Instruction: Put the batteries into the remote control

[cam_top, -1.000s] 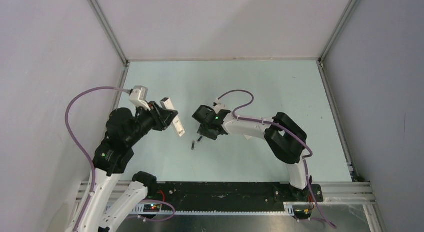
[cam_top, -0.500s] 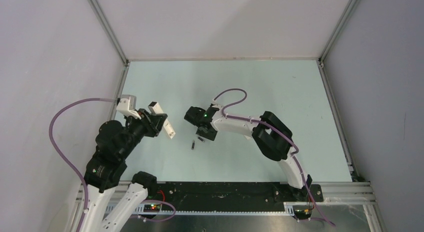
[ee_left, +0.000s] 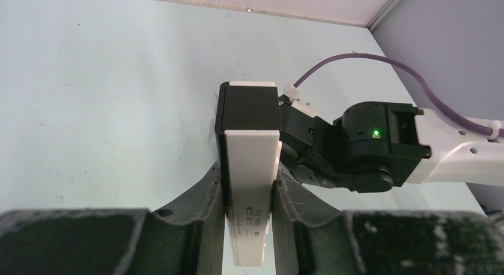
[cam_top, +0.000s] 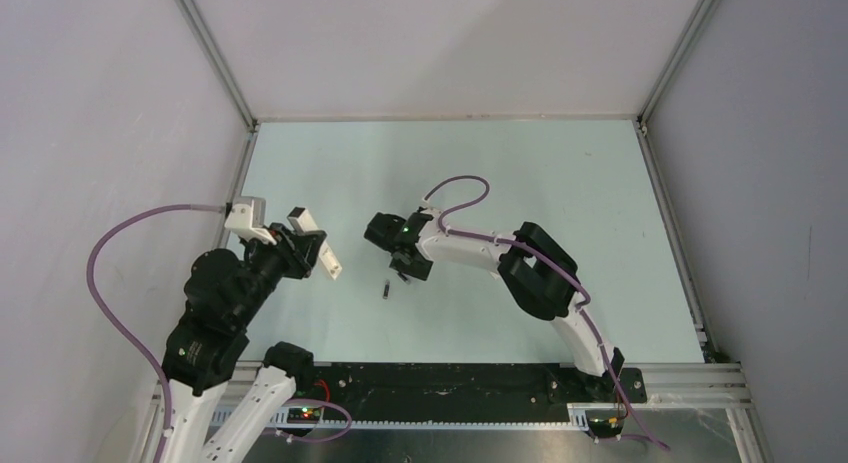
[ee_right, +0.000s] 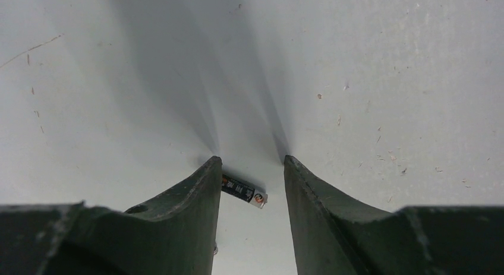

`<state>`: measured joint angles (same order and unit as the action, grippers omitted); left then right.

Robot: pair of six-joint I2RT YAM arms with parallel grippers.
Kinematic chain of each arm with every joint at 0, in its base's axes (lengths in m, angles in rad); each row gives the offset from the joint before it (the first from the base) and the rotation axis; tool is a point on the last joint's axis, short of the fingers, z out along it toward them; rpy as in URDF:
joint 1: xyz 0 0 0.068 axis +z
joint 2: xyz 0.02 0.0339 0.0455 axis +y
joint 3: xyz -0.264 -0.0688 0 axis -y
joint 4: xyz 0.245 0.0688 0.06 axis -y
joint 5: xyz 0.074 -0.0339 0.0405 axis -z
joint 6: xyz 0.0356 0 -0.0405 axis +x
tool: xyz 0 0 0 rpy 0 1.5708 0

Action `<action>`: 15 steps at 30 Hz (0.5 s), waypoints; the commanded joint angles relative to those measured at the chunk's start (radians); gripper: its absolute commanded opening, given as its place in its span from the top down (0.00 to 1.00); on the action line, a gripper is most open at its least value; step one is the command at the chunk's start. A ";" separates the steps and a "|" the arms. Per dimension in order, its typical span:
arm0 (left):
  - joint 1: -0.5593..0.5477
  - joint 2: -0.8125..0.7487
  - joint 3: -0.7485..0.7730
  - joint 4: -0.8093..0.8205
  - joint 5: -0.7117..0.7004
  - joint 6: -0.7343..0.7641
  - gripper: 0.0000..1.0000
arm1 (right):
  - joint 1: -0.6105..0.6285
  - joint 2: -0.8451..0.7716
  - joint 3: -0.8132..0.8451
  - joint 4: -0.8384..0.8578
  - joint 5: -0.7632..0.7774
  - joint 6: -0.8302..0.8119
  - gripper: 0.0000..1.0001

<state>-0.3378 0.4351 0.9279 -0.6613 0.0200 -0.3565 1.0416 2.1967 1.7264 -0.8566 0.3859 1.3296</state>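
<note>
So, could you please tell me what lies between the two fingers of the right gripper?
A battery lies flat on the table between the open jaws of the right gripper, not yet gripped; the right wrist view shows this.

In the left wrist view the remote [ee_left: 249,162] ends just above the bottom edge between the left jaws, so its near end is in view. The small marks printed on it are too fine to read. To the remote's right, one battery [ee_right: 243,190] has an end tucked behind one of the right jaws in the right wrist view (its label is unreadable too). From above, the other battery [cam_top: 386,289], just right of the remote, is only a dark sliver, and its ends cannot be told apart.
</note>
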 commanded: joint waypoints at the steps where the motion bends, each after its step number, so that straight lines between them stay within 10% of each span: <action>1: 0.007 -0.011 0.042 0.017 -0.046 0.026 0.90 | 0.011 -0.039 -0.018 0.007 0.057 -0.050 0.52; 15: 0.008 -0.031 0.078 0.003 -0.098 0.022 0.89 | 0.019 -0.158 -0.176 0.338 -0.050 -0.521 0.48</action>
<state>-0.3378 0.4164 0.9604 -0.6762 -0.0505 -0.3561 1.0538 2.0846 1.5536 -0.6117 0.3622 0.9565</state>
